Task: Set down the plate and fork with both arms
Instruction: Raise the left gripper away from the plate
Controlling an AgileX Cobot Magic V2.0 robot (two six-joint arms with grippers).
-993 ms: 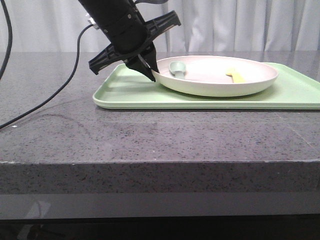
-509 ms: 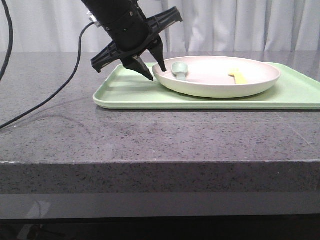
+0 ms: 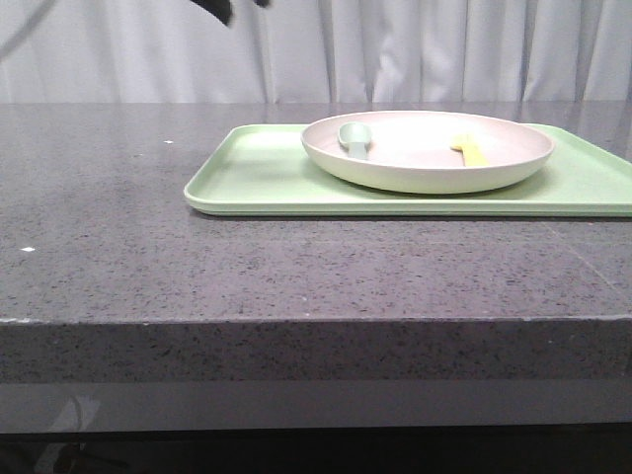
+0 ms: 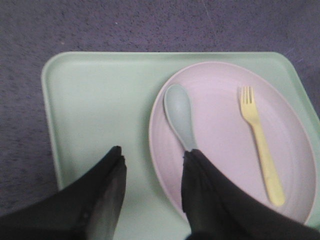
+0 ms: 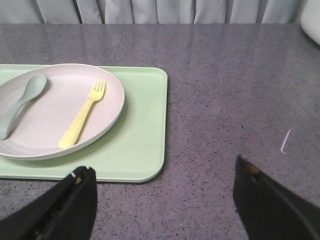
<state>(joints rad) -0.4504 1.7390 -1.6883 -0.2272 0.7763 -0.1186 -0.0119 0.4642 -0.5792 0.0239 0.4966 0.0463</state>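
Observation:
The pinkish-cream plate sits on the light-green tray. It also shows in the left wrist view and the right wrist view. The pale-yellow fork lies in the plate's right half. A grey-green spoon lies in its left half. My left gripper is open and empty, high above the plate's left rim. My right gripper is wide open and empty, over bare table to the right of the tray.
The tray lies on a dark grey speckled stone table. White curtains hang behind. A dark bit of the left arm shows at the top edge of the front view.
My left gripper has let go of the plate's left rim, opened and lifted up, almost out of the front view. The plate rests on the tray.

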